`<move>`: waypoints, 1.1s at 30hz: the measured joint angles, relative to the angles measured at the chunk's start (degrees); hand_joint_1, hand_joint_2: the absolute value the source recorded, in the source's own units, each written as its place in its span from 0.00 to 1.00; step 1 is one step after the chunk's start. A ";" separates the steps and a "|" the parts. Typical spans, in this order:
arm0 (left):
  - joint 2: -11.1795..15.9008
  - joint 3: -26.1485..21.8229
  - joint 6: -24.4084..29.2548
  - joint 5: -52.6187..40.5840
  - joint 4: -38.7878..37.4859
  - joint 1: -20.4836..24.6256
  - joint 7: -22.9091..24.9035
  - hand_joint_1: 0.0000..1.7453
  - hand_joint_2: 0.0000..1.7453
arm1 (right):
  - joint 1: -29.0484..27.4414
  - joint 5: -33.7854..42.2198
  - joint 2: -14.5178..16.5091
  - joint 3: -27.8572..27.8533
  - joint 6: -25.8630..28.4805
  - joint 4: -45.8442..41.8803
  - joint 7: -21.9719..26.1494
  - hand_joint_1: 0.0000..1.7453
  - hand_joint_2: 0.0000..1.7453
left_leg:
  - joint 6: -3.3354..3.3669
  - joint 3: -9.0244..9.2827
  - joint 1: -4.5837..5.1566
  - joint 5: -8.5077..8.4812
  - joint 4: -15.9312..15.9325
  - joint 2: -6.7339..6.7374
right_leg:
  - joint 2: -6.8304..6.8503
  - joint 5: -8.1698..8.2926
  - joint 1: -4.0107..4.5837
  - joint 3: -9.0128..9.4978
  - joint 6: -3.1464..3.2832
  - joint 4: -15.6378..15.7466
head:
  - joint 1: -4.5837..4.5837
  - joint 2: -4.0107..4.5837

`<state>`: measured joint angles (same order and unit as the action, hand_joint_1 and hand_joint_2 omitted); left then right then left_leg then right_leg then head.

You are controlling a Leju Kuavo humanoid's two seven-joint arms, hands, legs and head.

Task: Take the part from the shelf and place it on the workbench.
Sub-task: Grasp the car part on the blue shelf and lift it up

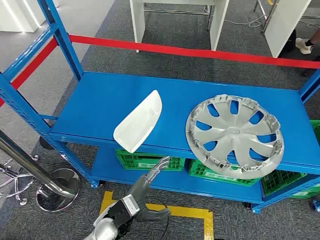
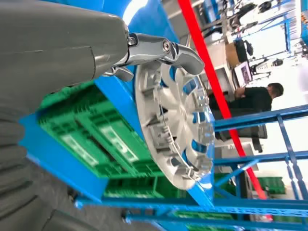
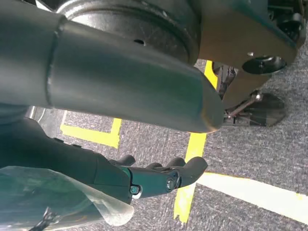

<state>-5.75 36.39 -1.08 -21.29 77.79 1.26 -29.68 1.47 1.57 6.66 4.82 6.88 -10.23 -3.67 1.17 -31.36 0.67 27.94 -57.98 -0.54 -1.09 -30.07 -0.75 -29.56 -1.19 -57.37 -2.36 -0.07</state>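
Two parts lie on the blue shelf. One is a white curved shell part near the front edge. To its right is a silver wheel cover, overhanging the front edge a little. My left hand is raised below and in front of the shelf, just under the white part, fingers spread and holding nothing. In the left wrist view its fingertips point toward the wheel cover. My right hand hangs over the grey carpet, fingers loosely extended, empty.
Green crates fill the lower shelf level. Blue uprights frame the left side. A red barrier tape runs behind the shelf. Yellow floor marking lies in front, with a chrome stand base at the left. A person sits far off.
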 joint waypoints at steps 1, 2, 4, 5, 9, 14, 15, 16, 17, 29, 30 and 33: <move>0.27 0.00 0.26 -0.29 0.34 0.00 0.15 0.00 1.00 | -0.02 0.00 -0.02 -0.01 -0.27 0.00 -0.01 0.00 0.00 | 0.00 0.00 0.00 0.00 0.00 0.00 | 0.00 0.00 0.00 0.00 0.00 0.00 | 0.01 0.00; 0.53 -0.01 0.45 -0.43 0.62 0.02 0.26 0.00 1.00 | -0.03 0.00 -0.05 -0.02 -0.50 0.00 -0.03 0.00 0.00 | 0.00 0.00 0.00 0.00 0.00 0.00 | 0.00 0.00 0.00 0.00 0.00 0.00 | 0.01 0.00; 1.52 -0.09 1.29 -0.86 1.55 0.07 0.63 0.00 1.00 | -0.08 0.01 -0.22 -0.07 -1.27 0.00 -0.08 0.00 0.00 | 0.00 0.00 -0.01 0.00 0.00 0.00 | 0.00 0.00 0.01 0.01 0.00 0.00 | 0.00 0.00; 1.98 -0.30 1.86 -0.86 1.83 0.08 0.77 0.00 1.00 | -0.11 0.02 -0.32 -0.11 -1.49 0.00 -0.14 0.00 0.00 | 0.00 0.00 -0.01 0.00 0.01 0.00 | -0.01 0.00 0.01 0.01 0.00 -0.01 | 0.00 0.00; 3.90 -2.61 6.39 -2.95 2.73 -0.18 2.12 0.00 1.00 | -0.34 0.32 -0.45 -0.71 -1.45 0.00 -0.69 0.00 0.00 | -0.01 0.00 -0.01 0.00 0.01 0.00 | -0.01 0.00 0.01 0.02 0.00 -0.02 | 0.01 0.00; 6.03 -5.67 10.27 -6.35 3.43 -0.41 4.00 0.00 1.00 | -0.61 0.52 -0.46 -1.03 -1.20 0.01 -1.23 0.00 0.00 | -0.01 0.00 0.00 -0.01 0.01 0.00 | -0.01 0.00 0.01 0.02 0.00 -0.02 | 0.00 0.00; 6.24 -6.21 10.87 -7.02 3.50 -0.45 4.49 0.00 1.00 | -0.62 0.54 -0.46 -1.05 -1.19 0.01 -1.39 0.00 0.00 | -0.01 0.00 0.00 -0.01 0.01 0.00 | -0.01 0.00 0.01 0.02 0.00 -0.02 | 0.01 0.00; 6.44 -6.79 11.62 -7.86 3.55 -0.49 4.99 0.00 1.00 | -0.64 0.54 -0.48 -1.10 -1.18 0.01 -1.56 0.00 0.00 | -0.01 0.00 0.00 -0.01 0.00 0.00 | -0.01 0.00 0.01 0.02 0.00 -0.02 | 0.00 0.00; 6.66 -7.41 12.57 -9.04 3.60 -0.51 5.56 0.00 1.00 | -0.66 0.55 -0.48 -1.16 -1.18 0.02 -1.72 0.00 0.00 | -0.01 0.00 0.00 -0.01 0.00 0.00 | -0.01 0.00 0.01 0.02 0.00 -0.02 | 0.01 0.00; 9.29 -12.21 18.14 -21.88 3.09 0.73 11.81 0.00 1.00 | -0.79 0.20 -0.67 -1.80 -1.30 0.02 -2.52 0.00 0.00 | -0.02 0.00 0.00 -0.02 0.00 0.00 | -0.01 0.00 0.01 0.00 0.00 -0.02 | 0.00 0.00; 9.46 -12.34 18.34 -22.98 2.65 1.24 12.29 0.00 1.00 | -0.79 0.08 -0.70 -1.84 -1.34 0.02 -2.59 0.00 0.00 | -0.02 0.00 0.00 -0.02 0.00 0.00 | -0.01 0.00 0.01 0.00 0.00 -0.02 | 0.00 0.00; 9.67 -12.45 19.52 -27.33 0.36 3.44 13.92 0.00 1.00 | -0.75 -0.21 -0.81 -1.92 -1.46 0.02 -2.79 0.00 0.00 | 0.00 0.00 0.00 -0.04 0.00 0.00 | 0.00 0.00 0.01 0.01 0.00 -0.02 | 0.01 0.00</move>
<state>3.92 23.94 18.43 -48.61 78.14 4.70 -15.77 0.72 1.37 5.84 2.90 5.43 -10.21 -6.46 1.17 -31.36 0.67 27.90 -57.98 -0.54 -1.09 -30.07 -0.74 -29.55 -1.19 -57.39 -2.35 -0.07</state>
